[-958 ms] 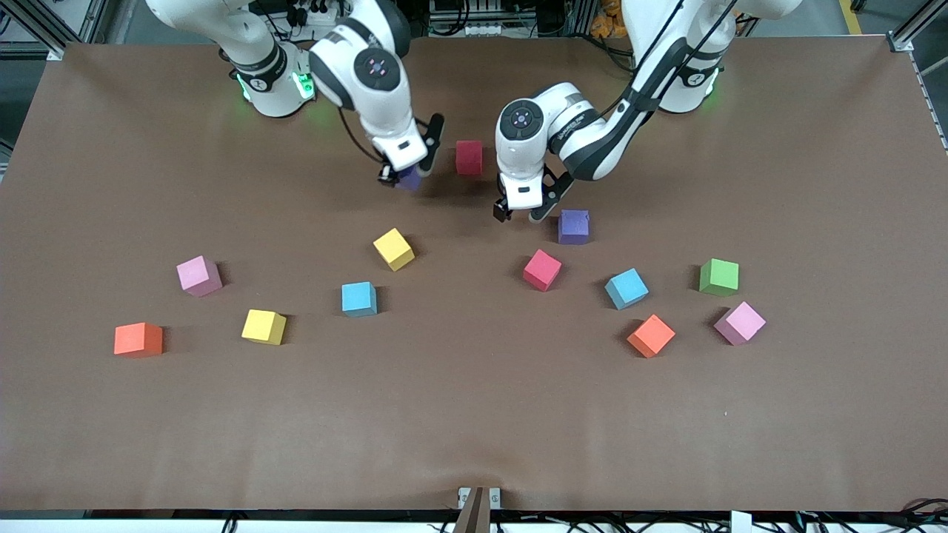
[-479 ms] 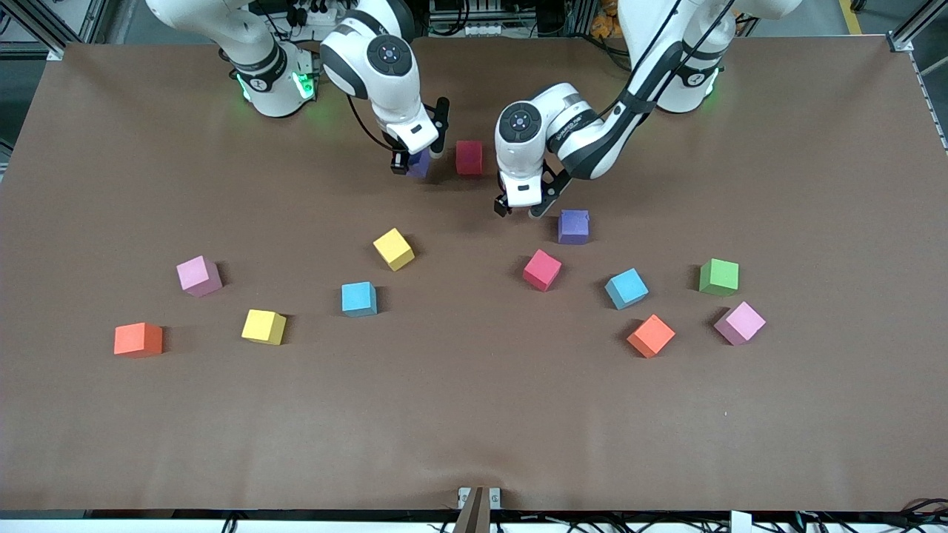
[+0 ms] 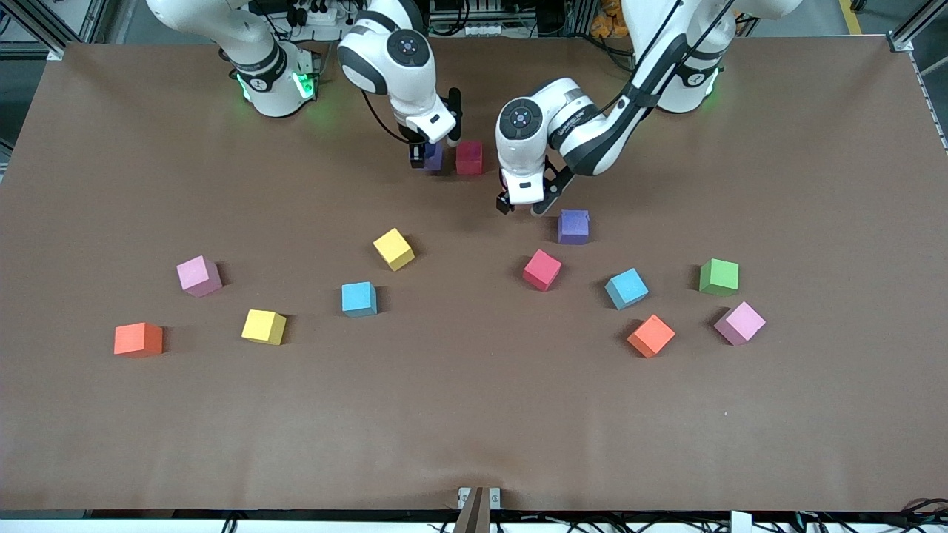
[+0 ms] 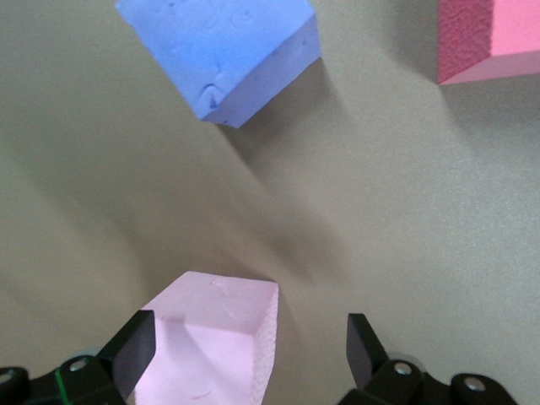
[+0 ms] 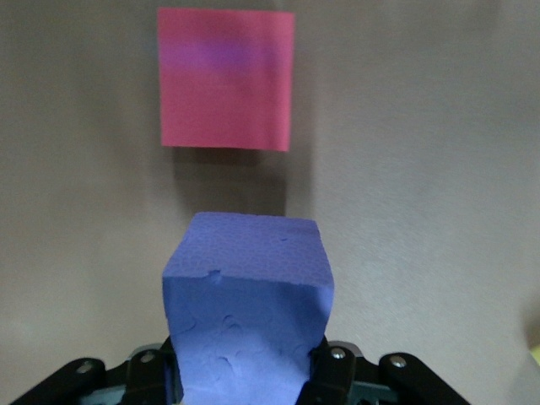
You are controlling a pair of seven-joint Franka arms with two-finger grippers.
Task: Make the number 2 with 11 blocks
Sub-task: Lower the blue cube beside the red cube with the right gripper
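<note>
My right gripper (image 3: 433, 152) is shut on a purple block (image 3: 434, 158) (image 5: 249, 278), low over the table. A small gap separates it from a red block (image 3: 469, 158) (image 5: 226, 78), on that block's side toward the right arm's end. My left gripper (image 3: 521, 208) (image 4: 249, 329) hangs open and holds nothing. A pale pink block (image 4: 211, 346) lies on the table under it, hidden by the hand in the front view. A second purple block (image 3: 574, 226) (image 4: 219, 51) and another red block (image 3: 542, 269) (image 4: 489, 38) lie close by. No number 2 shape shows.
Loose blocks lie across the table's middle: yellow (image 3: 393, 249), light blue (image 3: 358, 298), pink (image 3: 198, 275), yellow (image 3: 263, 326) and orange (image 3: 138, 339) toward the right arm's end; light blue (image 3: 626, 288), orange (image 3: 650, 335), pink (image 3: 740, 323) and a green cube (image 3: 718, 276) toward the left arm's end.
My right gripper has carried the purple block across to the red block's side. My left gripper has barely shifted and stayed open.
</note>
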